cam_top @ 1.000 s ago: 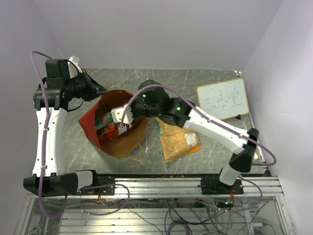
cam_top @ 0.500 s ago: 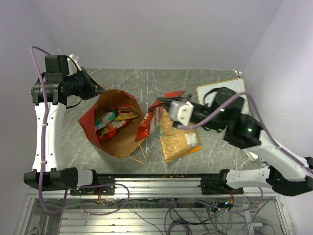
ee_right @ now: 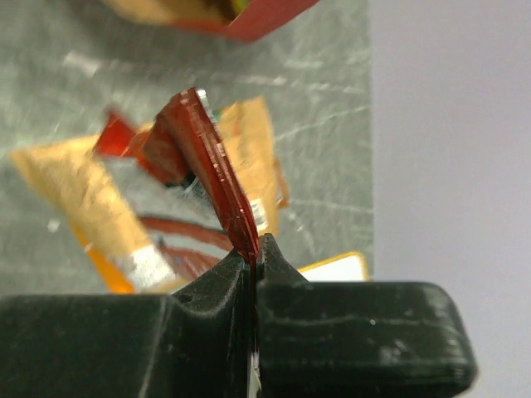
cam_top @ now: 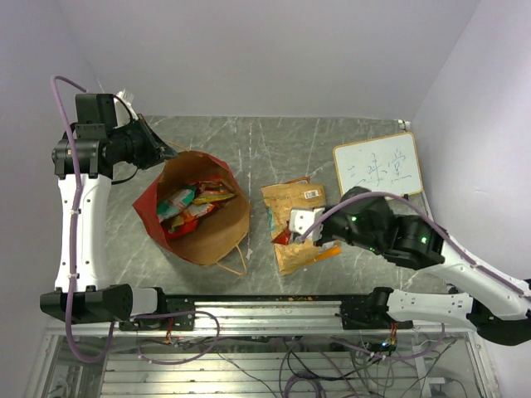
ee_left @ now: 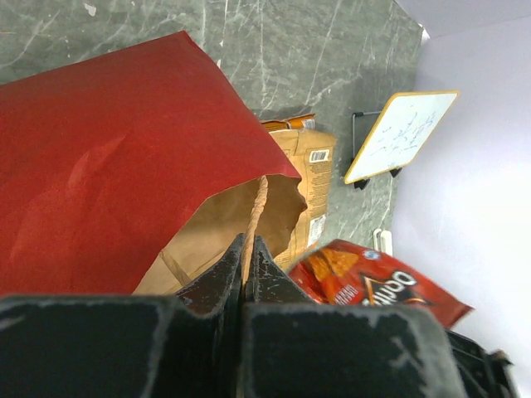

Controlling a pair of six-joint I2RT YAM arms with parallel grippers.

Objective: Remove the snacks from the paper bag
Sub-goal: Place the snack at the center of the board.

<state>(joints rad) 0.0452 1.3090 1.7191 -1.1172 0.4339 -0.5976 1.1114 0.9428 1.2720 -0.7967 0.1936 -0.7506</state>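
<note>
at the upper left of the top view the left gripper point(cam_top: 168, 153) is pinched fully closed on the twine handle point(ee_left: 255, 207), holding up the far rim of the paper bag point(cam_top: 222, 236); the bag lies left of centre on the table point(cam_top: 274, 141), mouth open toward the camera, red outside and kraft within; several snacks point(cam_top: 189, 206) lie inside it, teal, red and orange, so the job looks roughly half done; just right of the bag two orange packets point(cam_top: 290, 199) lie flat on the table, apart from it; over their lower edge the right gripper point(cam_top: 290, 230) hangs high, fingers clamped tight on the thin edge of a red packet point(ee_right: 203, 141), which stands on edge above the orange ones in the wrist view; the step in hand seems to be setting this packet down; to do it well, lower until the packet's free end rests on the pile or the bare table beside it, open the fingers wide, then lift straight up so the crinkly film does not drag along; the left grip should hold the bag mouth open for the next reach; at the upper right the whiteboard point(cam_top: 377, 170) stands well clear.
</note>
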